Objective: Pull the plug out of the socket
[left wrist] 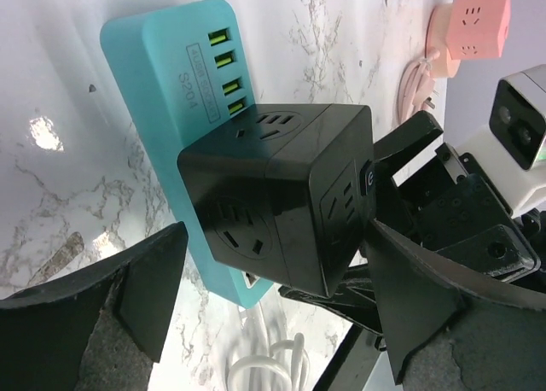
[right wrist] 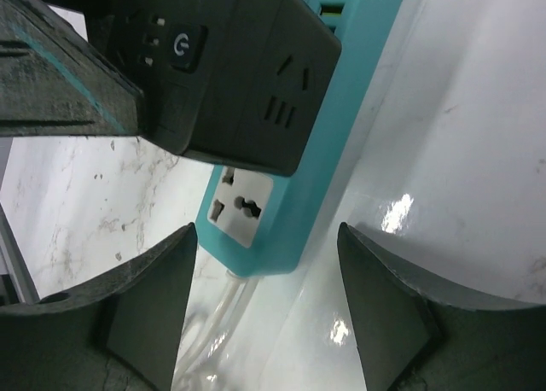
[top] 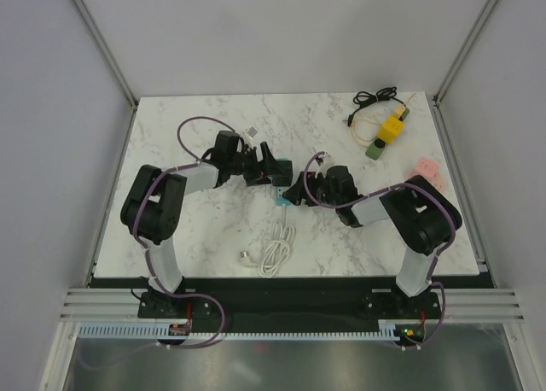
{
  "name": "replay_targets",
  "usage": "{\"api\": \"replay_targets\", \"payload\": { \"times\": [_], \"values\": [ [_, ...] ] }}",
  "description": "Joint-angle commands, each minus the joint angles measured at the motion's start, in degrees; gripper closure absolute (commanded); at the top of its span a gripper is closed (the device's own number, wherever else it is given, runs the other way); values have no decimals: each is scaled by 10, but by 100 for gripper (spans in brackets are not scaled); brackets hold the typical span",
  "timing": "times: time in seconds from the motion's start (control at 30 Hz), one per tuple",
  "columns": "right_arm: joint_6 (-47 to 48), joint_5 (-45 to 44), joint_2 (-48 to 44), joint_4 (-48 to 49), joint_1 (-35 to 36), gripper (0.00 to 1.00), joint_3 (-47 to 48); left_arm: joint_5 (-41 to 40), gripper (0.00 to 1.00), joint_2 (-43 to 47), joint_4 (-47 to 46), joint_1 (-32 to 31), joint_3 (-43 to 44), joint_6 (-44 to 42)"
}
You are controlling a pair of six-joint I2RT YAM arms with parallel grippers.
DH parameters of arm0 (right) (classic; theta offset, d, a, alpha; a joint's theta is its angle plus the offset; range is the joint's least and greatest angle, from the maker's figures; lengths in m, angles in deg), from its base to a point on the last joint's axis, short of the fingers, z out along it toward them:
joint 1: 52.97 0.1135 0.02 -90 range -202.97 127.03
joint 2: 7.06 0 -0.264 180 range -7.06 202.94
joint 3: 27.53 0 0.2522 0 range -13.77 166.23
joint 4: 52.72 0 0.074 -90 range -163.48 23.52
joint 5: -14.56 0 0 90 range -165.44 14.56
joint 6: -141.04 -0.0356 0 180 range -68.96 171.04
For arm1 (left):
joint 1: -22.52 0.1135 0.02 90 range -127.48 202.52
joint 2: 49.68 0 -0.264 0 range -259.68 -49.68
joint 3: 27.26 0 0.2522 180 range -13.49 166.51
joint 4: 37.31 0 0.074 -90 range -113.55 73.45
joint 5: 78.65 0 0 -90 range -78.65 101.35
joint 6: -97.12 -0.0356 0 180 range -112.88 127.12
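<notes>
A black cube plug point(left wrist: 281, 199) sits plugged into the teal power strip point(left wrist: 171, 75), which lies on the marble table. My left gripper point(left wrist: 273, 314) is open, with its fingers on either side of the cube's near end and apart from it. In the right wrist view the cube point(right wrist: 239, 75) sits over the strip point(right wrist: 299, 186), and my right gripper point(right wrist: 264, 306) is open around the strip's cable end, not touching it. In the top view the left gripper point(top: 270, 165) and right gripper point(top: 295, 193) meet over the strip point(top: 280, 195) at mid-table.
The strip's white cable point(top: 277, 250) lies coiled toward the near edge. A yellow cube point(top: 391, 128) with a black cable, a green block point(top: 374, 151) and a pink cube point(top: 429, 171) lie at the back right.
</notes>
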Motion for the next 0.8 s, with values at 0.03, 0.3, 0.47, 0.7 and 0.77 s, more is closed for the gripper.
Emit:
{"api": "replay_targets", "payload": {
  "times": [0.03,0.3,0.47,0.7,0.77],
  "values": [
    [-9,9,22,69,-2,26,11,27,10,-12,-51,-1,15,-5],
    [-28,-1,43,120,-3,29,-20,64,37,-17,-113,-1,-6,30],
    [-34,-4,47,137,-5,27,-36,75,52,-12,-133,3,-23,43],
    [-48,0,46,206,-16,24,-68,50,46,21,-81,10,-32,28],
    [-50,1,41,225,-16,24,-85,9,27,46,-34,9,-24,0]
  ]
}}
